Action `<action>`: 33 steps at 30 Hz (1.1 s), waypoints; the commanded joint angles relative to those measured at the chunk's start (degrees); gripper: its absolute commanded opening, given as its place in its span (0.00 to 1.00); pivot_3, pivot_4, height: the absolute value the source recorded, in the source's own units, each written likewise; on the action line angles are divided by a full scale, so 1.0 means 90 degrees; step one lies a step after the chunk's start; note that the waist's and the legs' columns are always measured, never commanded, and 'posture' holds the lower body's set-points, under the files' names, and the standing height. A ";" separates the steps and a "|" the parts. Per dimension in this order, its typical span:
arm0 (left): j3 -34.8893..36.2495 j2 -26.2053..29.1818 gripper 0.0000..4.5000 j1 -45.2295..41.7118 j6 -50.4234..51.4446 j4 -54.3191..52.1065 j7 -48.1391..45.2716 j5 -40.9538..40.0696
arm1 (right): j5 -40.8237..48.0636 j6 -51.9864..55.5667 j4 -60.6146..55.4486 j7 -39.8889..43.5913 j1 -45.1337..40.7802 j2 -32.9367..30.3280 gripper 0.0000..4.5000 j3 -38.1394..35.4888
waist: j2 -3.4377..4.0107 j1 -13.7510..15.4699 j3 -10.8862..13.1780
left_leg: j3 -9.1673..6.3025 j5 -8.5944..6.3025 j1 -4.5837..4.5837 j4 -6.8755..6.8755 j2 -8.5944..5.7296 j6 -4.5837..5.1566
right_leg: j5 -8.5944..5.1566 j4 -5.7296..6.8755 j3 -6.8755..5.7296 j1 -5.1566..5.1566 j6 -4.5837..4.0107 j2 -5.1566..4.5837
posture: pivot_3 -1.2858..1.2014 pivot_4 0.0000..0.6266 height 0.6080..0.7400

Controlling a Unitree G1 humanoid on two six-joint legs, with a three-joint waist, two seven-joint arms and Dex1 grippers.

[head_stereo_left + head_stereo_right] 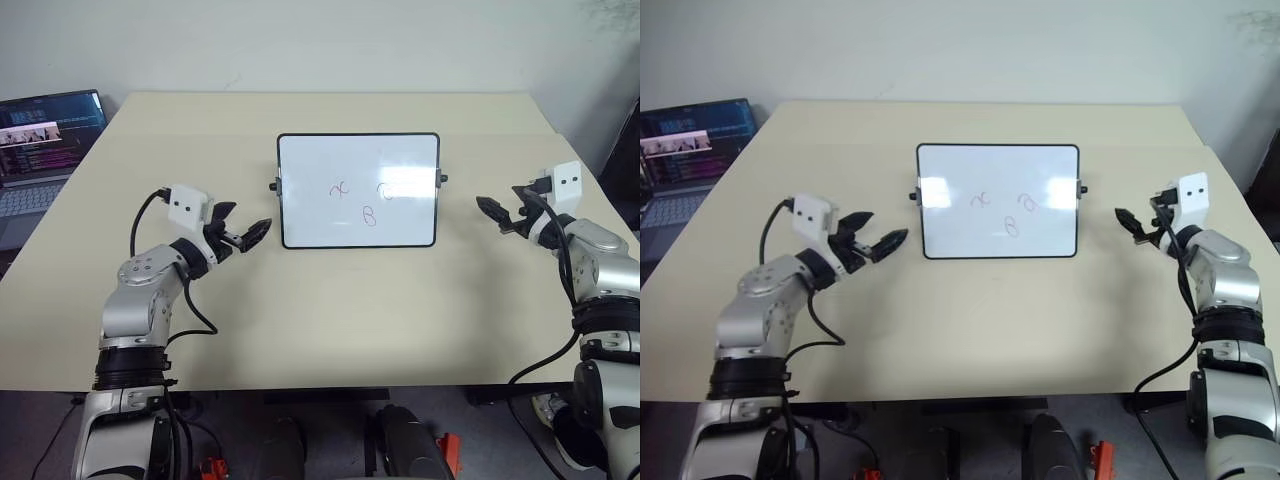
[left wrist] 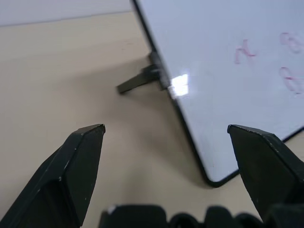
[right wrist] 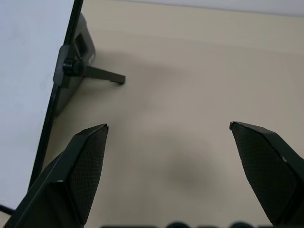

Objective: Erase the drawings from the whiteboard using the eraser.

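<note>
The whiteboard (image 1: 310,170) stands propped upright on its stand at the middle of the table. On it are three small drawings: an x-like squiggle (image 1: 340,188), a loop (image 1: 386,190) and a B-like shape (image 1: 369,215). My left gripper (image 1: 245,222) hovers open just left of the board's lower left corner, pointing toward it. In the left wrist view its fingers (image 2: 80,166) frame that corner. My right gripper (image 1: 498,208) hovers open to the right of the board, a little apart from it, with nothing between its fingers (image 3: 80,166). The eraser is out of view.
The beige table (image 1: 320,300) spreads wide in front of and behind the board. An open laptop (image 1: 40,140) sits beyond the table's far left edge. The board's side knob and stand leg (image 3: 71,66) stick out at its right edge.
</note>
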 commanded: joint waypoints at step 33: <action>-0.1988 -0.1113 1.00 -0.1114 0.0644 -0.0463 -0.1383 -0.0201 | -0.0556 0.0100 0.0358 0.0354 -0.0792 -0.1021 1.00 0.0245 | 0.0003 0.0020 0.0001 | 0.0001 0.0000 -0.0003 0.0001 -0.0005 0.0001 | 0.0000 -0.0006 0.0001 0.0001 0.0001 -0.0005 | 0.52 0.24 1.00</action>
